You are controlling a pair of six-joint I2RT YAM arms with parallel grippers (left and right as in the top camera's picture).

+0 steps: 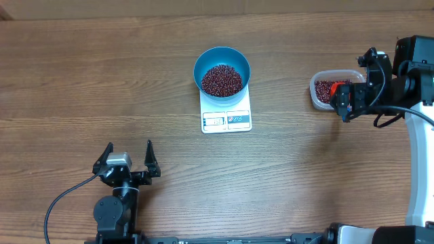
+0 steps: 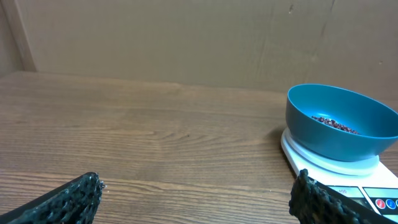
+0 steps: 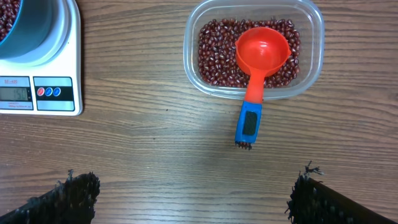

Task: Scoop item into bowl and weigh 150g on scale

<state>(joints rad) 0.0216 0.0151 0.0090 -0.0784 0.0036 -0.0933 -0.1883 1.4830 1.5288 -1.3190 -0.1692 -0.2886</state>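
The blue bowl (image 1: 199, 66) stands on the white scale (image 1: 226, 120) at the table's middle, with a heap of dark red beans (image 1: 222, 80) inside. More beans (image 3: 214, 50) fill a clear tub (image 3: 314, 37), where a red scoop (image 3: 261, 53) lies with its blue handle (image 3: 250, 121) hanging over the near rim. My right gripper (image 3: 196, 186) hovers open well above that handle, nothing between its fingers. My left gripper (image 1: 129, 146) is open and empty near the front edge, left of the scale (image 2: 329, 168) and bowl (image 2: 339, 140).
The clear tub (image 1: 316, 89) sits right of the scale, partly under my right arm. A black cable (image 1: 57, 207) trails from the left gripper. A brown wall (image 2: 186, 37) rises behind the table's far edge.
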